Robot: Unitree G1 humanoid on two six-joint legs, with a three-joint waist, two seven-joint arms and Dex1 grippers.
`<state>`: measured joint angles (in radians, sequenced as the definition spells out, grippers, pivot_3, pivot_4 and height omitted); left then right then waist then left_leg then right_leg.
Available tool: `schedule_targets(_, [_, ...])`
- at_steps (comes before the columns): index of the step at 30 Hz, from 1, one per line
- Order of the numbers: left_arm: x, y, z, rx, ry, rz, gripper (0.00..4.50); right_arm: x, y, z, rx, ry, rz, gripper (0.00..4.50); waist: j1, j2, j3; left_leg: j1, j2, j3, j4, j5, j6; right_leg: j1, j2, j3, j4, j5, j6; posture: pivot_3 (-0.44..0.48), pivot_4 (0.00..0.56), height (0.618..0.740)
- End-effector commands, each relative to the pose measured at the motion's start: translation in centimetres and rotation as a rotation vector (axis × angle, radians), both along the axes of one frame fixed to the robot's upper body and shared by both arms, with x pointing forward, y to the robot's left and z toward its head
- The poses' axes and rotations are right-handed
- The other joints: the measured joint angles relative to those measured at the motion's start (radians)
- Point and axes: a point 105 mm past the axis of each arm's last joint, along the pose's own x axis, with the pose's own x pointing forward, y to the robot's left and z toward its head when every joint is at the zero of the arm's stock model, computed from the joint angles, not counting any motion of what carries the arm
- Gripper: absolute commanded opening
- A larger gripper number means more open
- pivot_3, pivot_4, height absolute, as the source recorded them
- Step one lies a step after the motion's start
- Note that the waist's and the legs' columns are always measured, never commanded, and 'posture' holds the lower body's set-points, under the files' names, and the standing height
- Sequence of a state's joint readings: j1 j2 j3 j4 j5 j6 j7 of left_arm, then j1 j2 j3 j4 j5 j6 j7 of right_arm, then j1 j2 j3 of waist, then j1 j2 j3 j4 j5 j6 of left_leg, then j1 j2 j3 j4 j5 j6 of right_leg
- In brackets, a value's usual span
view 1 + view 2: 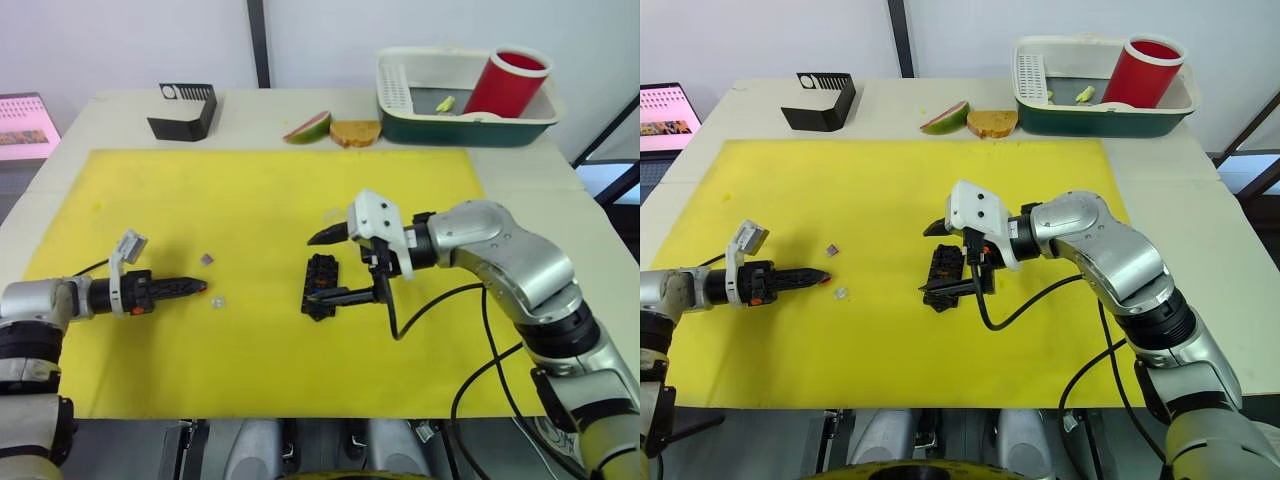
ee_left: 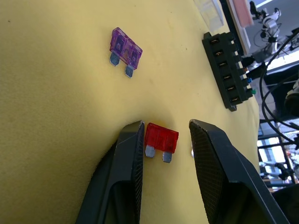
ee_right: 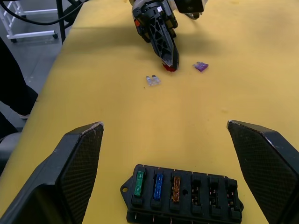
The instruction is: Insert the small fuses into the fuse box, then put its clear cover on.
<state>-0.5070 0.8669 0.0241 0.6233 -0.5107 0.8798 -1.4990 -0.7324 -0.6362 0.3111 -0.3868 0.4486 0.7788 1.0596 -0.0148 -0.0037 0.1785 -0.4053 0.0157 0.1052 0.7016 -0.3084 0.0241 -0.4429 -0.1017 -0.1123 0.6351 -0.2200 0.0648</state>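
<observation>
— Where is the fuse box (image 3: 182, 192) seen?

— It is laid flat on the yellow mat (image 1: 260, 200), near the middle, below the widely spread fingers of the right gripper (image 1: 328, 266). A green, a blue and an orange fuse are seated in three slots at one end; the other slots are unfilled.

— And the left gripper (image 2: 161, 140)?

— It is lowered to the mat, jaws parted around the red fuse (image 2: 161, 137), which is touched by one finger only. The purple fuse (image 2: 125, 47) and the clear fuse (image 3: 153, 80) are lying loose close by.
</observation>
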Motion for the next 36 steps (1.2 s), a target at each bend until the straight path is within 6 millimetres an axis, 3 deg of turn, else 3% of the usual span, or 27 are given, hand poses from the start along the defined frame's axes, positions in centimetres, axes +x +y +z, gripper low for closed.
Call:
schedule_targets(1, [-0.4, 1.1, -1.0, 0.052, 0.038, 0.046, 1.63, -0.2, 0.4, 0.8, 0.012, -0.041, 0.023, 4.5, 0.0, 0.0, 0.0, 0.0, 0.0, 0.0, 0.0, 0.0, 0.0, 0.0, 0.0, 0.0, 0.0, 0.0, 0.0, 0.0, 0.15, 0.74])
schedule_targets(9, [-0.7, 1.2, -1.2, 0.066, 0.031, 0.036, 1.63, -0.1, 0.4, 0.8, 0.012, -0.044, 0.022, 4.5, 0.0, 0.0, 0.0, 0.0, 0.0, 0.0, 0.0, 0.0, 0.0, 0.0, 0.0, 0.0, 0.0, 0.0, 0.0, 0.0, 0.15, 0.74])
schedule_targets(12, [-0.7, 1.2, -1.2, 0.068, 0.028, 0.037, 0.79, -0.1, 0.4, 0.8, 0.014, -0.043, 0.021, 4.5, -0.002, 0.0, 0.0, 0.0, 0.0, 0.0, 0.0, 0.0, 0.0, 0.0, 0.0, 0.0, 0.0, 0.0, 0.0, 0.0, 0.15, 0.74])
schedule_targets(24, [-1.0, 1.5, -0.9, 0.068, 0.02, 0.045, 0.79, -0.1, 0.5, 0.7, 0.015, -0.042, 0.022, 4.5, -0.004, 0.0, 0.0, 0.0, 0.0, 0.0, 0.0, 0.0, 0.0, 0.0, 0.0, 0.0, 0.0, 0.0, 0.0, 0.0, 0.15, 0.74])
schedule_targets(27, [-0.9, 1.6, -0.9, 0.066, 0.015, 0.051, 0.02, 0.0, 0.6, 0.7, 0.015, -0.042, 0.022, 4.5, -0.003, 0.0, 0.0, 0.0, 0.0, 0.0, 0.0, 0.0, 0.0, 0.0, 0.0, 0.0, 0.0, 0.0, 0.0, 0.0, 0.15, 0.74])
schedule_targets(36, [-0.9, 1.5, 0.1, 0.05, -0.016, 0.051, 0.02, 0.0, 0.5, 0.7, 0.013, -0.043, 0.022, 4.5, -0.004, 0.0, 0.0, 0.0, 0.0, 0.0, 0.0, 0.0, 0.0, 0.0, 0.0, 0.0, 0.0, 0.0, 0.0, 0.0, 0.15, 0.74])
